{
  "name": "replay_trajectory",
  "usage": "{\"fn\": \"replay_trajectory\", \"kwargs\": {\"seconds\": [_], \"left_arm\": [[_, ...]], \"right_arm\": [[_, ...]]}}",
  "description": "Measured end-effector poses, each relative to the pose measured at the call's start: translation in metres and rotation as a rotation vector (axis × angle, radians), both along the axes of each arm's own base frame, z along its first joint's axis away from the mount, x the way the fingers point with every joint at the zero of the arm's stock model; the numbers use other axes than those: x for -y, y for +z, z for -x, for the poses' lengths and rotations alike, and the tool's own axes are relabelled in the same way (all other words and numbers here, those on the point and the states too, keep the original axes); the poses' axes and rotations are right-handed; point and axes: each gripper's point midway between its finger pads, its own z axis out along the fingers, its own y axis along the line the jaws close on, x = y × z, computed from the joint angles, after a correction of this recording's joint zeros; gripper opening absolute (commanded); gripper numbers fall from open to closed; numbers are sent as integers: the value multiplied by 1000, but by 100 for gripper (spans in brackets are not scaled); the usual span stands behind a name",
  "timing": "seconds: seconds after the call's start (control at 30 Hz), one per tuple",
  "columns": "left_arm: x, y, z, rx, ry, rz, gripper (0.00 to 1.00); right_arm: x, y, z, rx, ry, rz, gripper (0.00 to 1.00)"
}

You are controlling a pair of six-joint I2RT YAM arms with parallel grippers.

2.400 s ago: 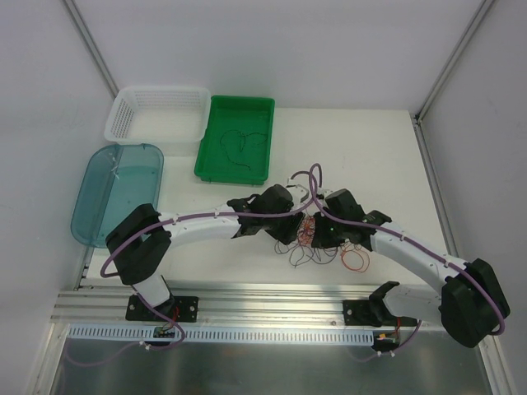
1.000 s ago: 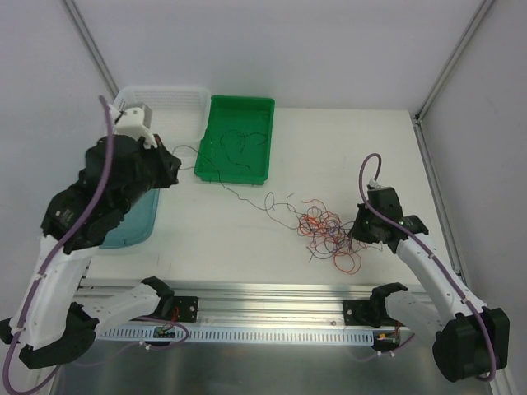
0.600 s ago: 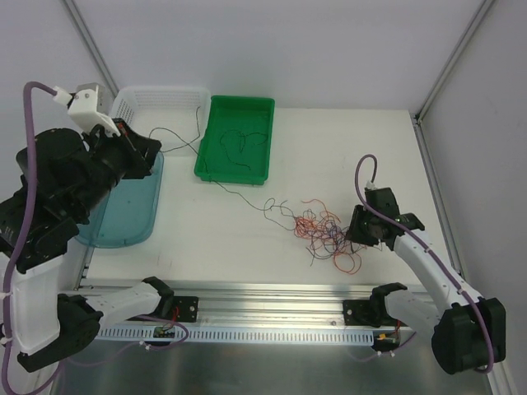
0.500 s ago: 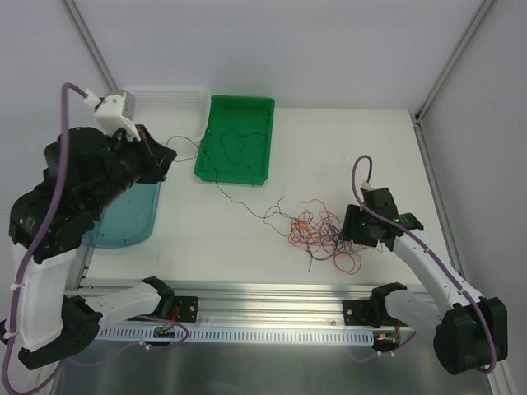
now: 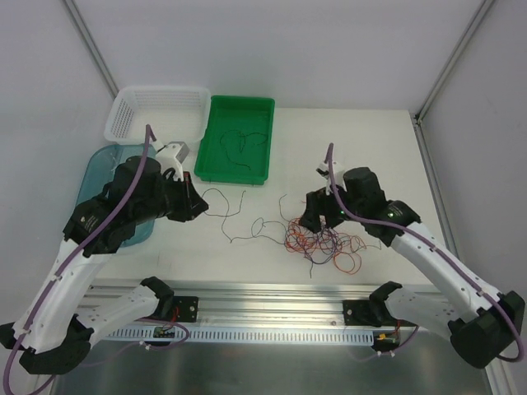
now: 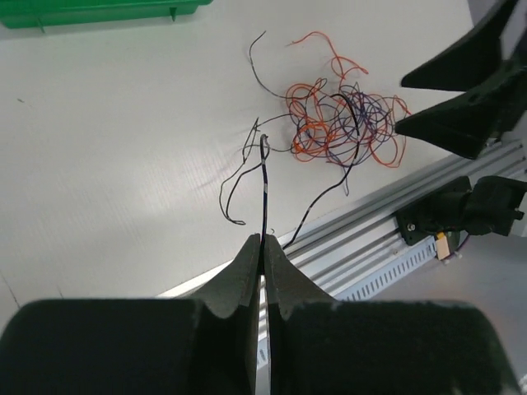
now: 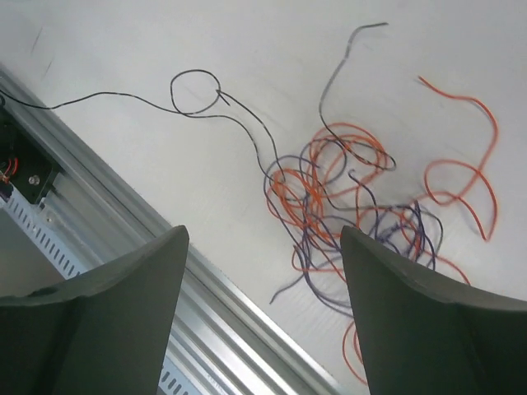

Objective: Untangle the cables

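The cables (image 5: 323, 240) lie in a loose knot on the white tabletop (image 5: 370, 148), in front of the right arm and near the metal rail (image 5: 272, 300) at the front edge. They are hair-thin wires in red-orange, dark purple-blue and black. Each one curls into small springy loops, and the loops hook into one another.

One black cable (image 6: 264, 185) leaves the knot toward the left. Your left hand (image 6: 262, 247) is clamped on it, both fingers pressed together with the wire between them. Your right hand (image 7: 262, 239) hangs above the knot, its fingers wide apart and nothing between them.

I judge that the step in hand is to draw this black cable free. Pull it slowly and low over the tabletop. It seems to make a small ring (image 7: 196, 72) on its way to the knot, and a quick pull could tighten this ring. The wires are light and the surface is smooth, so the whole knot will probably slide after the cable. Bring your right hand to the black cable, left of the coloured loops.

A few dark wires already lie in the green tray (image 5: 244, 99), which is likely the place for freed ones.
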Motion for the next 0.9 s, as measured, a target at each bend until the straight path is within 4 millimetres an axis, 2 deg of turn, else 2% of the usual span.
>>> {"fn": "replay_trajectory", "kwargs": {"seconds": [0.1, 0.23, 0.33, 0.43, 0.47, 0.5, 0.53, 0.63, 0.73, 0.9], "left_arm": [[-1, 10, 7, 32, -6, 43, 0], [-2, 14, 12, 56, -10, 69, 0], [-2, 10, 11, 49, -7, 67, 0], [-3, 3, 10, 34, 2, 58, 0], [-4, 1, 10, 32, 8, 56, 0], [-5, -1, 10, 31, 17, 52, 0], [-6, -2, 9, 32, 26, 48, 0], [-9, -5, 7, 31, 43, 38, 0], [-10, -9, 6, 24, 54, 32, 0], [-7, -31, 1, -35, 75, 4, 0]], "right_arm": [[-25, -14, -10, -25, 94, 7, 78], [-50, -61, -15, -131, 191, 53, 76], [-64, -83, -17, -188, 238, 71, 73], [-82, -97, -24, -222, 283, 65, 64], [-87, -100, -25, -228, 295, 60, 55], [-91, -103, -27, -231, 308, 54, 50], [-94, -105, -27, -237, 318, 46, 40], [-100, -105, -25, -243, 343, 21, 28], [-106, -100, -24, -235, 368, -8, 2], [-117, -82, -19, -208, 410, -83, 1]]}}
